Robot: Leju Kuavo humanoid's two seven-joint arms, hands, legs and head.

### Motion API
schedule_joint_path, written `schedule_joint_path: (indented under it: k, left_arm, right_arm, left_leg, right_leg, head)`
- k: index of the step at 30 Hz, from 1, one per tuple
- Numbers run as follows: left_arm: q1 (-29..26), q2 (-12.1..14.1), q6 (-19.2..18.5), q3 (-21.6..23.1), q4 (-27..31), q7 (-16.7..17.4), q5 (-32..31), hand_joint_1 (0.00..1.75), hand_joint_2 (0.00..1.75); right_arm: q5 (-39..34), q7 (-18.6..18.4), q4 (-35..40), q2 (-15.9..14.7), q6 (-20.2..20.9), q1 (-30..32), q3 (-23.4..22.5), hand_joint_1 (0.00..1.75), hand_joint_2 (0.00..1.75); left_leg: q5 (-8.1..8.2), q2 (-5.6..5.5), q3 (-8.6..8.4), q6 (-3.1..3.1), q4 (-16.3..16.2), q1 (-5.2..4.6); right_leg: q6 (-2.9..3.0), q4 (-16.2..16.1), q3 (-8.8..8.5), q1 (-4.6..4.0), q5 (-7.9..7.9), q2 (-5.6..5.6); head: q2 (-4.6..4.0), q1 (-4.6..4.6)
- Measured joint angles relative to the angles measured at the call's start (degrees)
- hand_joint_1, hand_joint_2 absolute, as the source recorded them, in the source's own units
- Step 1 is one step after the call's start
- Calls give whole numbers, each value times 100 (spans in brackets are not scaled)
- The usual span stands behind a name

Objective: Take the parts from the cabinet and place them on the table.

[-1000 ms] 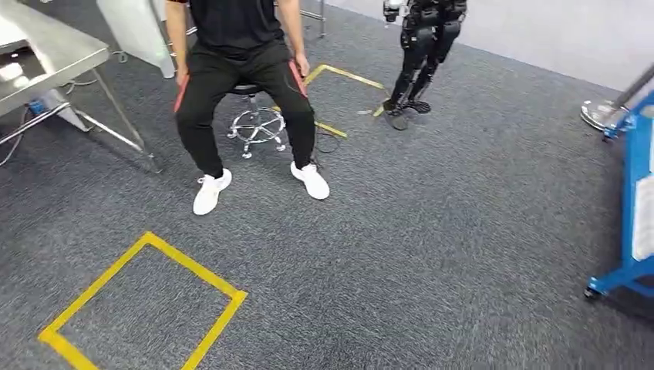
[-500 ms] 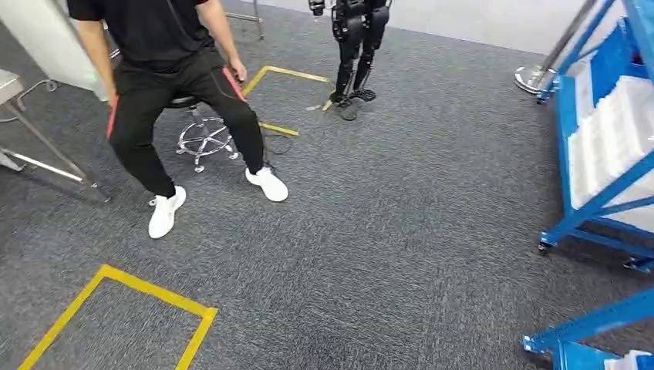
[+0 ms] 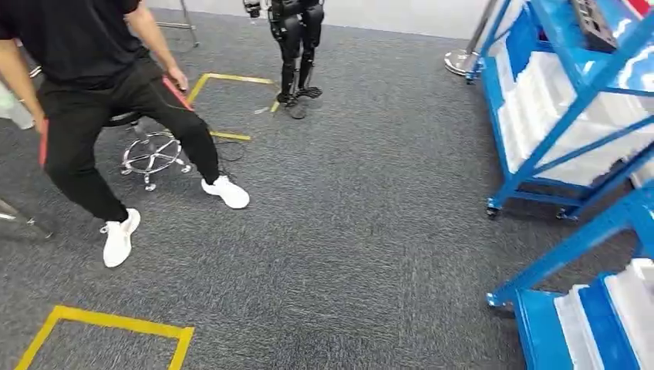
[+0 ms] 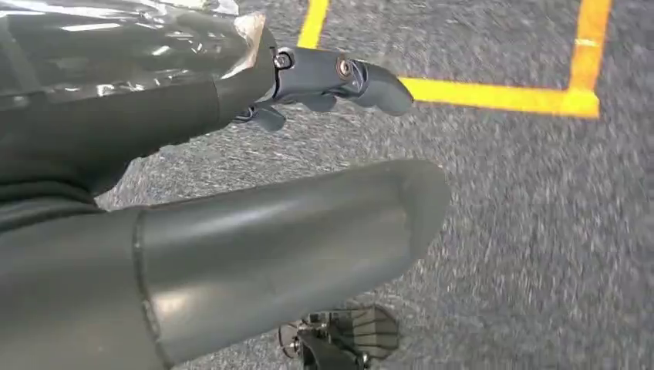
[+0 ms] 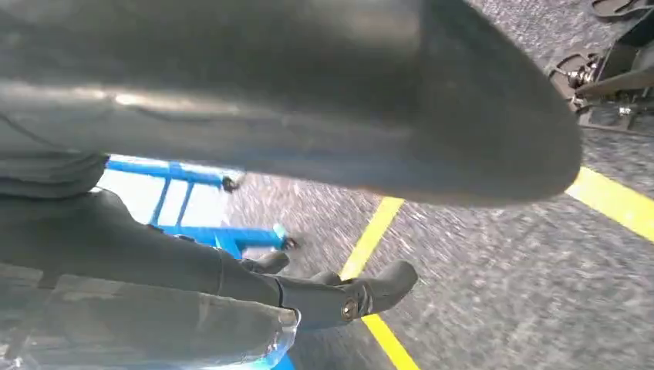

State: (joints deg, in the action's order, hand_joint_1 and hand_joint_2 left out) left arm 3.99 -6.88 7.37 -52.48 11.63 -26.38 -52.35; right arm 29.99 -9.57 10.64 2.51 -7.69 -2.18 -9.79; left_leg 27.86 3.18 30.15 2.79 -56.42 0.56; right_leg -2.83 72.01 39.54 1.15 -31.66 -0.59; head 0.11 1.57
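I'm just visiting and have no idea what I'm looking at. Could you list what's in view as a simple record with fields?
floor: grey carpet with yellow tape squares
person: seated on a wheeled stool, black clothes, white shoes
cabinet: blue racks holding white bins, on the right
other robot: dark legs standing at the far side
left hand: hanging over the carpet, holding nothing
right hand: hanging over the carpet, holding nothing

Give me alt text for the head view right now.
Blue cabinet racks holding white bins stand on grey carpet at right. At left a person in black sits on a stool; another dark robot stands behind, with yellow tape marking the floor.
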Motion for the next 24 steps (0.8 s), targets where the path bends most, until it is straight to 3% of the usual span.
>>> schedule_joint_path:
  k: [1, 2, 3, 4, 5, 7, 8, 9, 10, 11, 12, 13, 14, 15, 17, 18, 19, 20, 21, 22, 23, 24]
  left_arm:
    - [4, -2, 0, 0, 0, 0, 0, 0, 0]
    - [7, -2, -2, 0, 0, 0, 0, 0, 0]
    - [6, 6, 0, 0, 2, 0, 0, 0, 0]
    - [-4, 13, 0, 0, 2, 0, 0, 0, 0]
    - [-3, 20, 0, 0, 0, -2, 0, 0, 0]
    - [28, 20, 0, 0, 0, -2, -2, 0, 0]
    - [33, 9, -2, 0, 0, 0, -2, 0, 0]
    - [37, 17, 0, 0, 0, 4, -15, 0, 0]
    - [34, 13, 2, 0, 0, 7, -20, 0, 0]
    - [20, 11, 2, 0, -2, 18, -35, 0, 0]
    - [0, 7, 2, 0, -4, 22, -35, 0, 0]
    - [-16, 9, 2, 0, -9, 24, -35, 0, 0]
    - [-22, 9, 2, 0, -9, 24, -35, 0, 0]
    - [-21, 9, 2, 0, -9, 24, -35, 0, 0]
    - [-20, 9, 4, -2, -9, 22, -35, 0, 0]
    - [-21, 13, 4, -2, -9, 22, -35, 0, 0]
    - [-20, 15, 4, -2, -11, 22, -35, 0, 0]
    - [-19, 13, 4, -2, -11, 22, -39, 0, 0]
    - [-19, 15, 4, -2, -11, 22, -39, 0, 0]
    - [-16, 15, 4, -2, -11, 22, -39, 0, 0]
    - [-7, 7, 2, -2, -11, 17, -39, 0, 0]
    - [4, 2, 0, -2, -11, 13, -44, 0, 0]
  right_arm:
    - [0, 0, -2, -2, -2, 4, 0, 0, 0]
    - [2, 0, -2, -2, -4, 0, 0, 0, 0]
    - [2, 0, -2, 6, -4, -18, 0, 0, 0]
    - [4, 0, -2, 18, -4, -46, 0, 0, 0]
    - [4, 0, -2, 20, -4, -47, 0, 0, 0]
    - [9, 0, -2, 22, -4, -31, 0, 0, 0]
    - [11, 0, -4, 20, -4, -29, 0, 0, 0]
    - [17, 0, -4, 31, -4, -21, 0, 0, 0]
    - [26, -4, -4, 22, -4, -25, 0, 0, 0]
    - [33, -4, -4, 15, -4, -23, 0, 0, 0]
    - [33, -2, -4, 15, -4, -30, 0, 0, 0]
    - [33, 0, -4, 17, -2, -23, 0, 0, 0]
    - [33, 2, -4, 15, -2, -13, 0, 0, 0]
    - [35, 2, -4, 15, -2, -7, 0, 0, 0]
    - [35, 4, -4, 15, -2, -2, 0, 0, 0]
    - [35, 9, -4, 22, -2, -4, 0, 0, 0]
    - [35, 13, -4, 24, -2, -18, 0, 0, 0]
    - [35, 18, -4, 24, -2, -30, 0, 0, 0]
    - [35, 20, -4, 24, -2, -22, 0, 0, 0]
    - [35, 20, -4, 26, -2, -4, 0, 0, 0]
    - [35, 20, -9, 24, -2, 7, 0, 0, 0]
    - [35, 20, -9, 17, -2, 5, -2, 0, 0]
  left_leg:
    - [5, 75, -5, -9, -1, 1]
    - [13, 131, -23, -26, -7, 1]
    - [27, 186, -47, -62, -18, -26]
    - [71, 236, -53, -119, -34, -63]
    - [73, 295, -68, -150, -31, -64]
    - [71, 416, -110, -214, -14, -35]
    - [101, 433, -122, -262, -27, -16]
    - [220, 130, -83, -312, -149, 20]
    - [444, -115, 32, -312, -429, 25]
    - [698, -241, 224, -312, -853, 26]
    - [924, -298, 461, -315, -1352, 26]
    - [1040, -319, 655, -312, -1734, 26]
    - [990, -324, 728, -303, -1841, 26]
    - [809, -326, 678, -292, -1675, 27]
    - [236, -408, 274, -264, -758, 41]
    - [43, -688, 75, -250, -297, 75]
    - [125, -931, 43, -244, -190, 83]
    - [96, -810, 66, -221, -185, 67]
    - [88, -760, 72, -199, -189, 34]
    - [71, -705, 71, -158, -185, -3]
    - [21, -623, 44, -91, -99, 9]
    - [-31, -532, 27, -35, -36, 29]
  right_leg:
    - [-70, -495, -293, 18, 174, 57]
    - [-117, -1026, -608, 34, 317, 209]
    - [-111, -1454, -880, 44, 374, 557]
    - [-63, -1501, -878, -26, 420, 609]
    - [12, -1493, -867, -11, 434, 493]
    - [79, -1479, -794, -52, 433, 377]
    - [132, -1510, -813, -9, 461, 310]
    - [169, -1516, -856, 42, 483, 238]
    - [215, -1515, -845, 41, 498, 197]
    - [260, -1513, -833, 24, 518, 136]
    - [272, -1511, -813, 0, 524, 61]
    - [278, -1506, -803, -26, 528, -26]
    - [289, -1505, -804, -42, 536, -105]
    - [289, -1498, -809, -44, 536, -179]
    - [286, -1474, -820, -43, 534, -347]
    - [283, -1458, -799, -42, 534, -413]
    - [254, -1426, -758, -81, 530, -465]
    - [213, -1423, -713, -80, 554, -525]
    - [169, -1439, -680, -72, 582, -584]
    - [120, -1471, -660, -41, 614, -651]
    - [69, -1482, -596, -71, 624, -711]
    - [82, -1367, -594, -47, 574, -455]
  head:
    - [0, 0]
    - [0, 0]
    - [0, 0]
    - [0, 2]
    - [0, -37]
    - [0, -37]
    - [0, -31]
    - [0, -46]
    - [0, -44]
    - [0, -46]
    - [0, -48]
    - [0, -46]
    - [0, -44]
    - [0, -44]
    - [0, -46]
    - [0, -44]
    - [0, -44]
    - [0, -39]
    - [0, -39]
    - [0, -42]
    - [0, -37]
    - [0, -42]
